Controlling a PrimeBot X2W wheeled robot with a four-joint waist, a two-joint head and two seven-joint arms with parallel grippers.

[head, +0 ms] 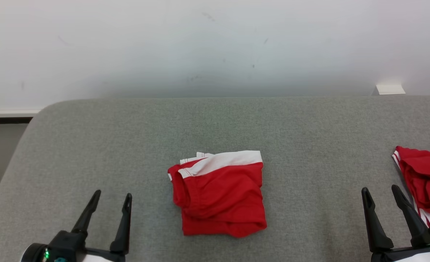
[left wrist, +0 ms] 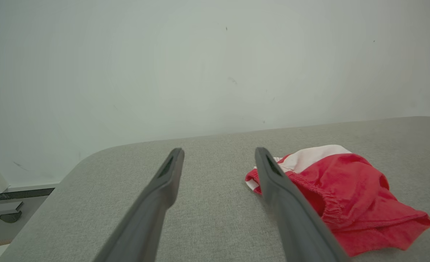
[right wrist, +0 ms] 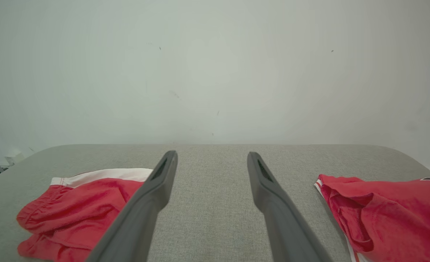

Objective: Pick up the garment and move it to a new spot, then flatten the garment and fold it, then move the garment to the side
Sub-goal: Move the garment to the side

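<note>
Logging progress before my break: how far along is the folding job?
Not folded yet: the red garment lies loosely bunched in the middle of the grey surface. In hand: nothing; the left gripper and right gripper both stand open, apart from the cloth. Left: moving it to a new spot, flattening and folding it, then moving it to the side. A second red garment lies rumpled at the right edge.

The bunched garment is soft matt red cloth with a smooth white band (its elastic seam puckered). Under it, the padded top is coarse grey woven fabric. Right of it, a second garment is the same matt red cloth. Flanking it, the left gripper and right gripper look like dark matt plastic. Behind it, the wall is pale, matt and faintly scuffed.
</note>
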